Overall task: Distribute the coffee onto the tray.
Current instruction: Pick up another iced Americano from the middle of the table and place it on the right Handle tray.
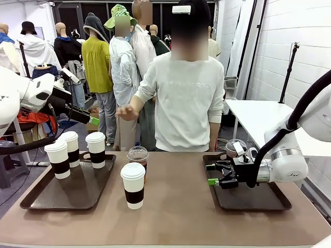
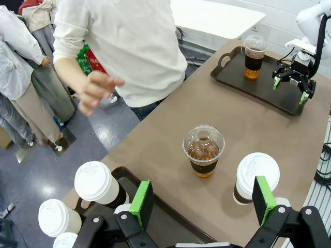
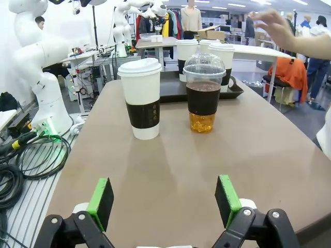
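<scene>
While dome cup (image 2: 253, 54) sits on right tray (image 1: 269, 199), paper cup (image 1: 133, 185), second dome cup (image 1: 137, 156) wait left of it — left gripper (image 2: 202, 200), right gripper (image 1: 211, 174) wide, empty.

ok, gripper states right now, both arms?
Left gripper: open, holding nothing.
Right gripper: open, holding nothing.

Front: looks across the table (image 1: 176, 206) toward the person (image 1: 189, 98).
Left wrist: high, looking steeply down.
Right wrist: low, close over the table.
Shared: mid-table white cup (image 1: 133, 185), dome-lidded cup (image 1: 137, 154).
</scene>
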`<state>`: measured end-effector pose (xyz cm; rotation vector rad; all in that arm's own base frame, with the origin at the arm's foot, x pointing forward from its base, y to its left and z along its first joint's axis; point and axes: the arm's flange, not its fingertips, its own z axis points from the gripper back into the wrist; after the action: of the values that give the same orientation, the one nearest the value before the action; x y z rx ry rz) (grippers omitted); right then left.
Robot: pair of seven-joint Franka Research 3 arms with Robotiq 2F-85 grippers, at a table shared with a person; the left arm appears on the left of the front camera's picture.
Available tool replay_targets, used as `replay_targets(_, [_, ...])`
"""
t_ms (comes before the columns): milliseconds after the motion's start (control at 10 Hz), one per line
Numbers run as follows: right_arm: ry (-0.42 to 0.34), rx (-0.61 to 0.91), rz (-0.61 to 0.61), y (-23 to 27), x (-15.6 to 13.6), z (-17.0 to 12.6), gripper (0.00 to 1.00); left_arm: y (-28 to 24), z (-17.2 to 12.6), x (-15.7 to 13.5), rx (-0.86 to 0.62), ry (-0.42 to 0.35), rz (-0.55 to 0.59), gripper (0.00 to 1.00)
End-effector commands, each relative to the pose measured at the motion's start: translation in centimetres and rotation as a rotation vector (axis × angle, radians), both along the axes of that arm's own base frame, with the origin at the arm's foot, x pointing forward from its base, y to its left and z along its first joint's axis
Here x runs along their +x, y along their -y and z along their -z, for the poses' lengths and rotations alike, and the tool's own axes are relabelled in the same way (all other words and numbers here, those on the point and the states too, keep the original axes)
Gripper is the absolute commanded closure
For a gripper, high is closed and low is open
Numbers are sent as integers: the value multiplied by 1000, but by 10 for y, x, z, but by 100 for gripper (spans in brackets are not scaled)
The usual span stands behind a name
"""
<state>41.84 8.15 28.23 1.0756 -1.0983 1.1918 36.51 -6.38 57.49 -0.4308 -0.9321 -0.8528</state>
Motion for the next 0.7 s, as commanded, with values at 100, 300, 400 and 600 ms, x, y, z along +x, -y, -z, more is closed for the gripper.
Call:
replay_targets(100, [6, 27, 35, -19, 3, 1, 0, -2, 2, 1, -11, 0, 11, 0])
replay_targets(300, [-8, 33, 60, -24, 1, 2, 0, -2, 2, 1, -11, 0, 11, 0])
replay_targets(400, [-10, 45, 73, -31, 2, 2, 0, -2, 2, 1, -11, 0, 11, 0])
replay_targets(600, [-7, 26, 127, -48, 3, 4, 0, -2, 2, 1, -11, 0, 11, 0])
